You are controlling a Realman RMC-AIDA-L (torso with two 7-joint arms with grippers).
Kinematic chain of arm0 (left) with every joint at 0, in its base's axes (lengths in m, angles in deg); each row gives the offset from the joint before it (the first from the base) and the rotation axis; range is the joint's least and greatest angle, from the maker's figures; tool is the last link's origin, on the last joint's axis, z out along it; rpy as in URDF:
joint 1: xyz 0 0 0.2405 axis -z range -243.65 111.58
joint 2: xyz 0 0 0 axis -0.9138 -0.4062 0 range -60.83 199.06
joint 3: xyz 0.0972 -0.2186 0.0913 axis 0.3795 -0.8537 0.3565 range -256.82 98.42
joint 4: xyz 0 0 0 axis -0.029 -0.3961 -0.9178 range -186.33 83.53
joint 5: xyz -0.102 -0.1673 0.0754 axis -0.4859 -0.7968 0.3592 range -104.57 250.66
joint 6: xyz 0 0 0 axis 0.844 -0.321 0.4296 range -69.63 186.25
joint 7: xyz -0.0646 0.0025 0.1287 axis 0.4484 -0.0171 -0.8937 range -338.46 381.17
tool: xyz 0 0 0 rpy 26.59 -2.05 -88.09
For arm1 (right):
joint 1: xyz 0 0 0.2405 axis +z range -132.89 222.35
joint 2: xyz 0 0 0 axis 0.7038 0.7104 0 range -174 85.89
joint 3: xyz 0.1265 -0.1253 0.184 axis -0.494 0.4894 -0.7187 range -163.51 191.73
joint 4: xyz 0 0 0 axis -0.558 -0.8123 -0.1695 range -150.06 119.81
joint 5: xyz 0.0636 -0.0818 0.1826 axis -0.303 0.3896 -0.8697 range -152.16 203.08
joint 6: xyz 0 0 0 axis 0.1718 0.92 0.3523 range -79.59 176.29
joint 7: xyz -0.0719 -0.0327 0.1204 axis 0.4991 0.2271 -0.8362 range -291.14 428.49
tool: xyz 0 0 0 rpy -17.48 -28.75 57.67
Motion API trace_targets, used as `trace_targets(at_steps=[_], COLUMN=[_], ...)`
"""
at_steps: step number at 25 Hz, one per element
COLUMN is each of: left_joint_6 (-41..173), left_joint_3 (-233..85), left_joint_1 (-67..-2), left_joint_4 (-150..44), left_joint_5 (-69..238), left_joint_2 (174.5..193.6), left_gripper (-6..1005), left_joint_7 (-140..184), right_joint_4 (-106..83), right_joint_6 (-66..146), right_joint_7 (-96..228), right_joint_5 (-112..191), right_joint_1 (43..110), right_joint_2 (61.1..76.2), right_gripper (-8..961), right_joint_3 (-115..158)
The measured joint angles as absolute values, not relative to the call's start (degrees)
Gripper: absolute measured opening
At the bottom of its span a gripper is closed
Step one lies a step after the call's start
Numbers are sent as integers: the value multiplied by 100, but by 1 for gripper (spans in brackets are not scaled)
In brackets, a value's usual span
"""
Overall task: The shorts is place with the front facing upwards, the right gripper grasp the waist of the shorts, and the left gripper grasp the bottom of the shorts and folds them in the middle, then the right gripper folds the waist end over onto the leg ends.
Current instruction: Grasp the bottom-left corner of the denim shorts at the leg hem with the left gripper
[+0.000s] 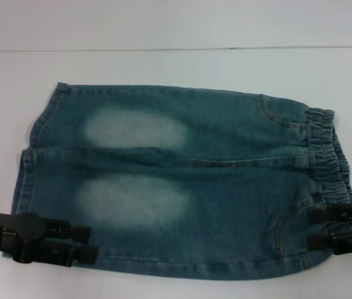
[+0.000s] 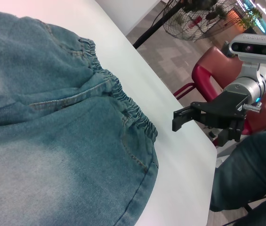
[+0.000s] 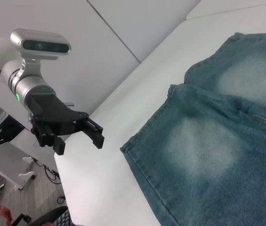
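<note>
My left gripper (image 1: 87,244) hides part of the shorts (image 1: 182,180) near the leg ends (image 1: 29,159). My right gripper (image 1: 316,227) covers a bit of the waist (image 1: 328,152), perhaps touching it. Both arms run off the head view's edges.

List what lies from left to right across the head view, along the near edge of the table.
left gripper, open, at the near leg hem → leg ends → shorts → elastic waist → right gripper, open, at the waist's near corner.
</note>
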State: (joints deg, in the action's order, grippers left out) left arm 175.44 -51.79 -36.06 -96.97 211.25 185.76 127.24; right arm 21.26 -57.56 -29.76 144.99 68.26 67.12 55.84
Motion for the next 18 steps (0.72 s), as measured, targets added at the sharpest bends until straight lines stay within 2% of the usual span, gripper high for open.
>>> trace_targets(at_steps=[11,18], left_joint_6=[17496,17386], left_joint_3=[-5205,-5494], left_joint_1=[-3606,-3515], left_joint_4=[-9705,-10326], left_joint_5=[21151,21843], left_joint_2=[18561,18314], left_gripper=[768,762], left_joint_7=[12935,14125], right_joint_4=[2126,2126], right_joint_6=[-5765,-5758], right_joint_7=[-2976,-2973], right_joint_5=[14499,14499], right_joint_1=[6829,6833], right_joint_2=[6717,6716], right_gripper=[955,955], right_joint_3=[5596,5585])
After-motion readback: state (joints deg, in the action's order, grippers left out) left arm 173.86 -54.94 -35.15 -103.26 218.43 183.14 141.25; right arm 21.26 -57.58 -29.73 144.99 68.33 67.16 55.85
